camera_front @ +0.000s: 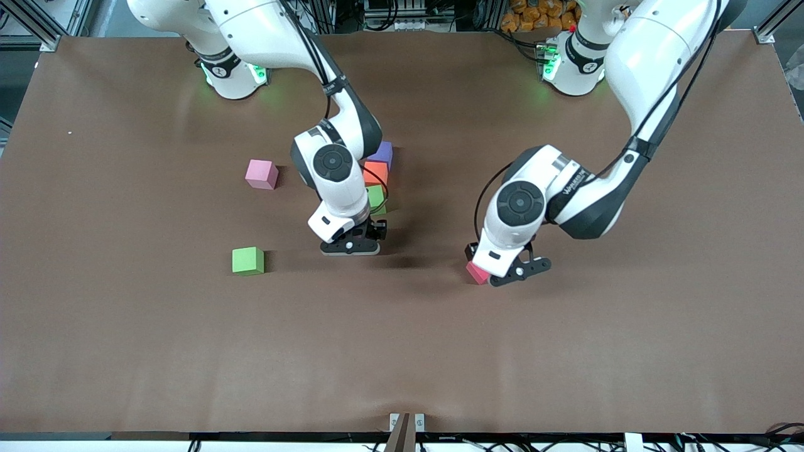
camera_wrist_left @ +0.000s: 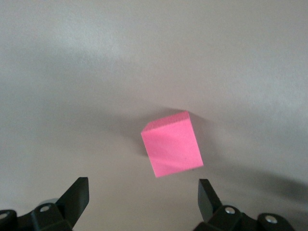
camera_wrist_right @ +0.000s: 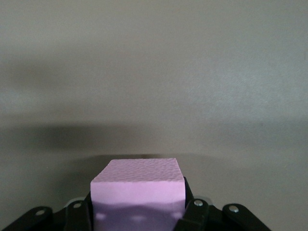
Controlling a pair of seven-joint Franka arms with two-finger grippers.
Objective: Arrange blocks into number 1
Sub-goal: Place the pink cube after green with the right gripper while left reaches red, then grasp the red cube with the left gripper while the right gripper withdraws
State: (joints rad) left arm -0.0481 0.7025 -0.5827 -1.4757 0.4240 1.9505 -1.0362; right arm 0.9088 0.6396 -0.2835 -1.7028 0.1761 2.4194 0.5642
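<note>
Front view: purple (camera_front: 382,152), orange (camera_front: 375,172), green (camera_front: 375,196) blocks in column beside right gripper (camera_front: 352,245). Left gripper (camera_front: 502,271) over red block (camera_front: 477,273).
Left wrist view: fingers (camera_wrist_left: 77,195) apart, block between, untouched.
Right wrist view: fingers clamped on light purple block (camera_wrist_right: 138,192).

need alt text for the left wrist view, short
A bright pink block sits on the bare brown table, turned at an angle, just ahead of the open left gripper. The two black fingers stand wide apart at the frame's lower edge, clear of the block. Nothing else is in view.
</note>
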